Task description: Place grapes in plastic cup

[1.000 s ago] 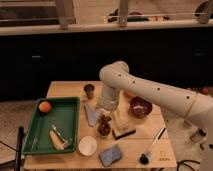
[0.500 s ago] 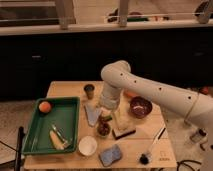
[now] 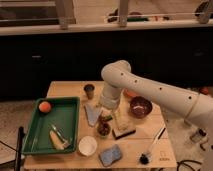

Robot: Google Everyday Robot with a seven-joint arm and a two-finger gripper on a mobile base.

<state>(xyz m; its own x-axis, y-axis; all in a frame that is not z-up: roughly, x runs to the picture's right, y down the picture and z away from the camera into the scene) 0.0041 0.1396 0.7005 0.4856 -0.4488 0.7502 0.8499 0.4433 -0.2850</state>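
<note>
My white arm reaches down over the middle of the wooden table (image 3: pixel 65 89). The gripper (image 3: pixel 105 116) hangs just above a small dark red-purple bunch, the grapes (image 3: pixel 103 128). A faint see-through rim, the plastic cup (image 3: pixel 103 134), shows around the bunch's lower part. I cannot tell whether the grapes rest inside it or are held just over it. The gripper's tips are hidden against the dark bunch.
A green tray (image 3: pixel 34 136) at left holds an orange ball (image 3: pixel 45 106) and a yellowish item (image 3: pixel 56 140). Around the gripper are a dark cup (image 3: pixel 89 90), white cup (image 3: pixel 87 146), maroon bowl (image 3: pixel 140 106), blue sponge (image 3: pixel 110 155), black brush (image 3: pixel 151 148), pale cloth (image 3: pixel 91 114) and a block (image 3: pixel 123 130).
</note>
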